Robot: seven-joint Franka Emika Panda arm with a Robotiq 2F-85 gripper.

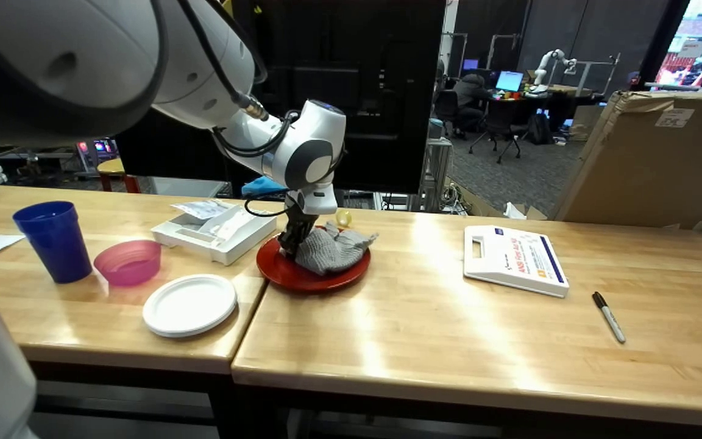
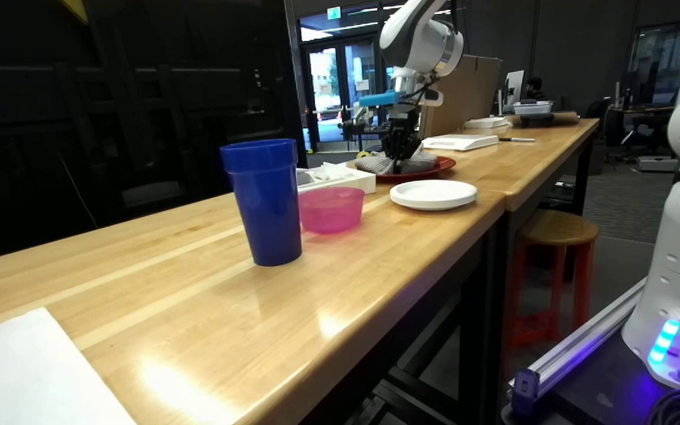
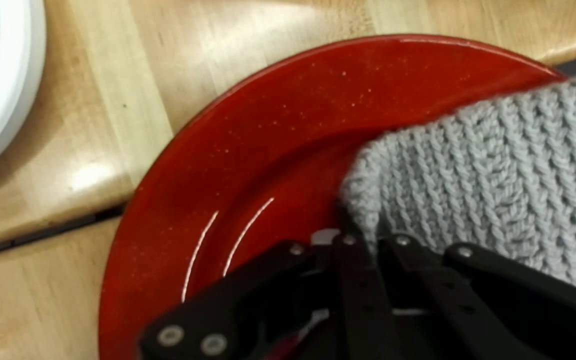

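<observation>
In an exterior view, the gripper (image 1: 290, 247) pointed down at a gray knit cloth (image 1: 334, 251) that lay bunched on a red plate (image 1: 309, 282), with a white first-aid case (image 1: 518, 262) and a marker (image 1: 609, 317) well apart on the tabletop (image 1: 424, 341). In an exterior view, a blue cup (image 2: 266, 203), a pink bowl (image 2: 331, 212) and white plates (image 2: 434, 193) filled the foreground; the contact itself was too small to judge there. In the wrist view, the fingers (image 3: 355, 270) were clenched together, and the cloth's thick edge ran down between them — a narrow pinch, it seemed. The step in hand looked to be grasping the cloth by that edge while the rest lay on the plate. The next move, in my judgement, called for a firm grip and a slow, upward start — otherwise the edge might slip free.
</observation>
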